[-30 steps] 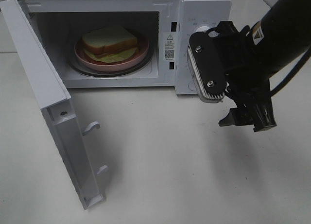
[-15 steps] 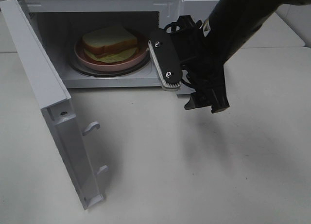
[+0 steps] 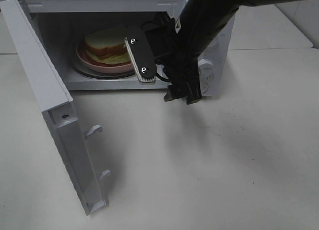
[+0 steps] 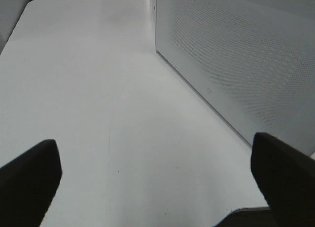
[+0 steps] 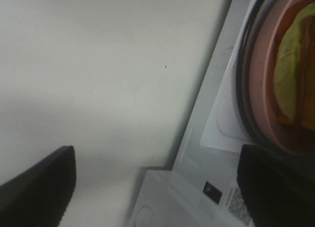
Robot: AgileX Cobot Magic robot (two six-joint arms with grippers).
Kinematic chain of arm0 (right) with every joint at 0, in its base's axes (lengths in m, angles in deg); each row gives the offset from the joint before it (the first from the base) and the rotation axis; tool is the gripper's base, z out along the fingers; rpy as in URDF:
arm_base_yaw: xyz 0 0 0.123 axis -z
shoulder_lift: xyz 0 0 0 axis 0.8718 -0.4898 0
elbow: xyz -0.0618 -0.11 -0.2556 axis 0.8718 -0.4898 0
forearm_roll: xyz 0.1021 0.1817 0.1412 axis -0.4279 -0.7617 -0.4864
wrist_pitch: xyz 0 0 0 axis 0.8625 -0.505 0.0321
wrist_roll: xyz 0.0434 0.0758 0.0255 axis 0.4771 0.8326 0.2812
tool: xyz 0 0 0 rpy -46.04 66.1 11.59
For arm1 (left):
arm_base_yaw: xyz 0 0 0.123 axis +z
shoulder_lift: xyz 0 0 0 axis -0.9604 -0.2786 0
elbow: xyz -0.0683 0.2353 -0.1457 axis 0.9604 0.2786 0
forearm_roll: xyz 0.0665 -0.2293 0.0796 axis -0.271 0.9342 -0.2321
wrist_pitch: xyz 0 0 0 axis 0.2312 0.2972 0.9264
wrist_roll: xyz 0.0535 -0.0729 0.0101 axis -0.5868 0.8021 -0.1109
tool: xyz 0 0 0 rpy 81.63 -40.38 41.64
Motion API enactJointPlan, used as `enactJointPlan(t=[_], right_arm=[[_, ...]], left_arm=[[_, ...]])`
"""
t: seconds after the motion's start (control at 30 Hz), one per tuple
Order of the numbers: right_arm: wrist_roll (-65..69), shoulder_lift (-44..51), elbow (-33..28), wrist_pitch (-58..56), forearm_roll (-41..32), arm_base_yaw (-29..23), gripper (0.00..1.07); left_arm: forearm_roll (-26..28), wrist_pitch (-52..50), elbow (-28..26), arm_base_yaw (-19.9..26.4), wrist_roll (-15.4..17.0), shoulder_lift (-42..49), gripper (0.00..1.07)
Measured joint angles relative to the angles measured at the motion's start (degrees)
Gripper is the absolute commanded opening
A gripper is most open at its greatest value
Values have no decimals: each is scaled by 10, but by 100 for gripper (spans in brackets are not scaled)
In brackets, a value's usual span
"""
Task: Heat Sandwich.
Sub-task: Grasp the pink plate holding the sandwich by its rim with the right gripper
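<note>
White worktop point(image 3: 234, 170), white microwave point(image 3: 99, 3) parked along its back edge, door point(image 3: 45, 85) swung wide toward the front left corner. Inside the cavity the sandwich point(image 3: 109, 40) sits on a pink plate point(image 3: 99, 67), and that plate rests on the glass turntable point(image 3: 82, 72). Bread is on top, with pale green lettuce poking out of the near side. Now the right arm point(image 3: 209, 15): black, reaching across the front of the microwave. It brings the right gripper point(image 5: 157, 187) to the right side of the opening, near the plate. Its wrist camera point(image 3: 139, 60) shows its ribbed edge right at the mouth of the oven. The jaws there stand wide apart with nothing between them, and the wrist view looks past them at the plate rim and the lettuce. Over to the left gripper point(image 4: 157, 180): it hangs above the worktop beside the microwave's dotted panel point(image 4: 236, 54), jaws spread wide, holding nothing.
</note>
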Motion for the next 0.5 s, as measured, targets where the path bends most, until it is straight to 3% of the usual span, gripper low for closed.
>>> enactJointPlan(t=[0.5], right_arm=[[0, -111, 129, 2, 0, -5, 79]], left_arm=[[0, 0, 0, 0, 0, 0, 98]])
